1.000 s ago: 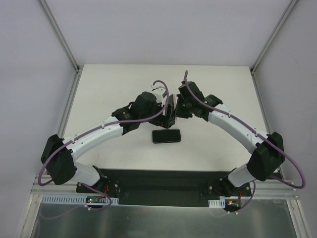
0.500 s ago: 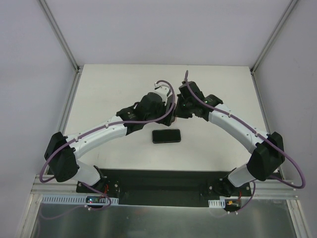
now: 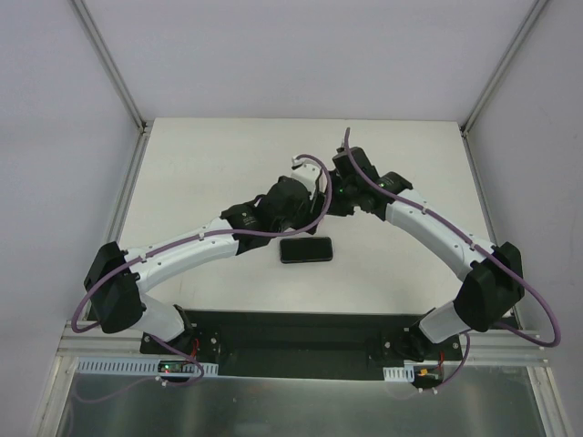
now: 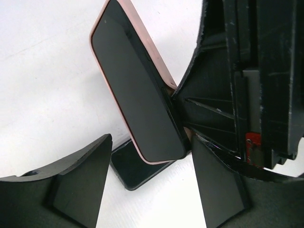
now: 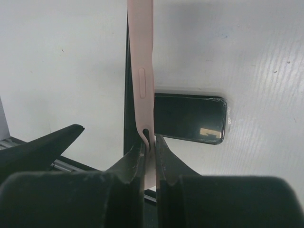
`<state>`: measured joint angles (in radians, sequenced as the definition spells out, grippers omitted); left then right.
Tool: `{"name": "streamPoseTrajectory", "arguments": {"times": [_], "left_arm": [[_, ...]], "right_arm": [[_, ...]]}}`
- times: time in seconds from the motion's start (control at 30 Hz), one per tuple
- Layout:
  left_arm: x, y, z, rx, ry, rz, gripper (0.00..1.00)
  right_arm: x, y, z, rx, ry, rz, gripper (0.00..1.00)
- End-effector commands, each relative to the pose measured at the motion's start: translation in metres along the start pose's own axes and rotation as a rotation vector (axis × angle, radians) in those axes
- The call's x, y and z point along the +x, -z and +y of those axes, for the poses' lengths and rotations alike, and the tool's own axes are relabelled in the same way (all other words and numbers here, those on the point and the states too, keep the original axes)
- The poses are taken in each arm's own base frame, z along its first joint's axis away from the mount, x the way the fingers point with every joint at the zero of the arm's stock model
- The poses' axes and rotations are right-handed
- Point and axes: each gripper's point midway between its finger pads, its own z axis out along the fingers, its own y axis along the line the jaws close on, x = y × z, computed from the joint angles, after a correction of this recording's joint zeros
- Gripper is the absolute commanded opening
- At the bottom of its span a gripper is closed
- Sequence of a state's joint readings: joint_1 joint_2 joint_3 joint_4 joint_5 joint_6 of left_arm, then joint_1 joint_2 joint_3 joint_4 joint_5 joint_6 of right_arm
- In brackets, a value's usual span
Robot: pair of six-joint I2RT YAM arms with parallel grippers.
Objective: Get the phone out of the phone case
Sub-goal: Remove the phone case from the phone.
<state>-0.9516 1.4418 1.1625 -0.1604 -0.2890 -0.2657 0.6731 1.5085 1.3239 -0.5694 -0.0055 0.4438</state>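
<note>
Our left gripper has its fingers apart, flanking the lower end of the pink-rimmed, dark-faced phone case. Our right gripper pinches that case's thin edge tight, holding it upright above the white table. A glossy black slab, likely another phone, lies flat beneath. We should close gently and squarely on the narrow side edges, without twisting against the right pinch.

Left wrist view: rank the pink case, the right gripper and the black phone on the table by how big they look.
1. right gripper, though it sits close to the camera.
2. pink case.
3. black phone, mostly hidden behind the case, so its rank is unsure.
</note>
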Motion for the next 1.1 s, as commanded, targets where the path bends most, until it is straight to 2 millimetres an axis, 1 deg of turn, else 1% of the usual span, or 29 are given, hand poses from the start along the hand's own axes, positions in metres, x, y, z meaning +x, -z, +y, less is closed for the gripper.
{"name": "streamPoseTrajectory", "arguments": {"times": [0.0, 0.07, 0.17, 0.37, 0.4, 0.47, 0.5, 0.57, 0.7, 0.73, 0.8, 0.83, 0.9, 0.93, 0.97, 1.0, 1.07], "left_arm": [[0.002, -0.004, 0.000, -0.052, -0.106, -0.022, 0.65], [0.005, -0.005, -0.001, -0.069, -0.140, -0.019, 0.62], [0.010, -0.007, -0.002, -0.097, -0.161, -0.017, 0.60], [0.007, -0.007, 0.009, -0.157, -0.172, -0.042, 0.56], [0.006, -0.006, 0.009, -0.160, -0.175, -0.045, 0.52], [0.004, -0.007, 0.010, -0.166, -0.182, -0.051, 0.49], [0.004, -0.008, 0.010, -0.168, -0.184, -0.052, 0.44], [0.005, -0.009, 0.012, -0.177, -0.186, -0.051, 0.41], [0.006, -0.009, 0.012, -0.173, -0.174, -0.052, 0.36], [0.007, -0.009, 0.012, -0.174, -0.170, -0.051, 0.32], [0.007, -0.009, 0.012, -0.173, -0.163, -0.054, 0.29], [0.005, -0.008, 0.012, -0.170, -0.160, -0.058, 0.23], [0.004, -0.008, 0.012, -0.168, -0.160, -0.059, 0.16], [0.003, -0.007, 0.011, -0.162, -0.159, -0.060, 0.11], [0.002, -0.007, 0.011, -0.160, -0.158, -0.062, 0.02], [0.000, -0.006, 0.012, -0.160, -0.153, -0.065, 0.00], [-0.003, -0.003, 0.014, -0.160, -0.144, -0.074, 0.00]], "right_arm": [[-0.024, 0.036, 0.053, -0.235, -0.040, -0.077, 0.01], [-0.025, 0.038, 0.054, -0.245, -0.044, -0.080, 0.02], [-0.027, 0.041, 0.055, -0.256, -0.050, -0.084, 0.01], [-0.027, 0.044, 0.057, -0.280, -0.057, -0.083, 0.01], [-0.025, 0.045, 0.058, -0.288, -0.054, -0.077, 0.01], [-0.025, 0.045, 0.058, -0.298, -0.064, -0.075, 0.01], [-0.024, 0.047, 0.058, -0.307, -0.065, -0.070, 0.01], [-0.023, 0.047, 0.057, -0.313, -0.067, -0.069, 0.01], [-0.021, 0.054, 0.053, -0.325, -0.068, -0.079, 0.01], [-0.021, 0.056, 0.052, -0.328, -0.067, -0.084, 0.01], [-0.021, 0.058, 0.049, -0.327, -0.067, -0.090, 0.01], [-0.021, 0.059, 0.047, -0.325, -0.068, -0.092, 0.01], [-0.019, 0.060, 0.046, -0.323, -0.062, -0.096, 0.02], [-0.018, 0.059, 0.043, -0.319, -0.064, -0.093, 0.01], [-0.016, 0.057, 0.042, -0.315, -0.063, -0.088, 0.01], [-0.015, 0.059, 0.041, -0.316, -0.062, -0.092, 0.01], [-0.012, 0.057, 0.038, -0.311, -0.056, -0.086, 0.01]]}}
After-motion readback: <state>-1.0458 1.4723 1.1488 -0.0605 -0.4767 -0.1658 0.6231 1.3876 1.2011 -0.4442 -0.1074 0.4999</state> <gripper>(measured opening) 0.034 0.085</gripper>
